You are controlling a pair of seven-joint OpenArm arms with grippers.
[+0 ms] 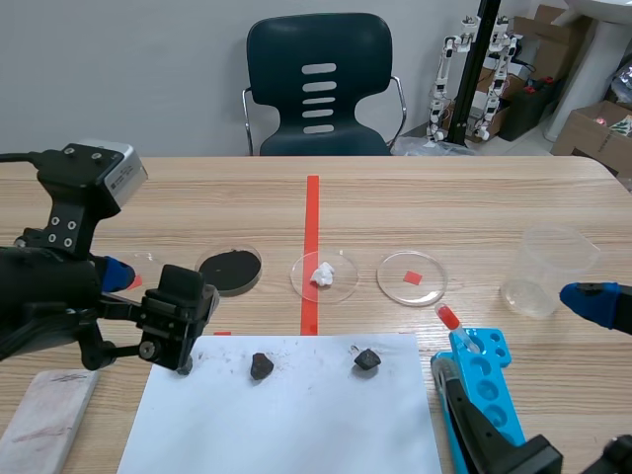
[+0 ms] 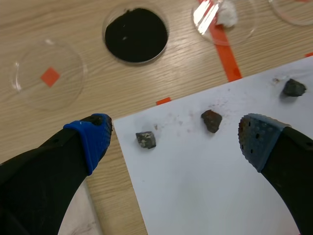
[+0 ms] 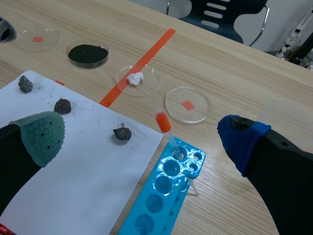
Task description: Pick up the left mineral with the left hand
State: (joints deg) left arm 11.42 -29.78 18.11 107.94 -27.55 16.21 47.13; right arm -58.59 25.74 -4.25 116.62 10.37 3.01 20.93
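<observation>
Rough mineral (image 2: pixel 145 140), matt white paper (image 2: pixel 220 186), wood-grain table (image 2: pixel 88 19), perhaps plastic dish (image 2: pixel 29 83)

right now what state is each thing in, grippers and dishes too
left gripper, open, empty
right gripper, open, empty
left mineral, loose on the white paper, ungripped
black powder dish, filled, uncovered
white lump dish, uncovered
beaker, upright, looks empty
pipette, leaning in the blue rack
</observation>
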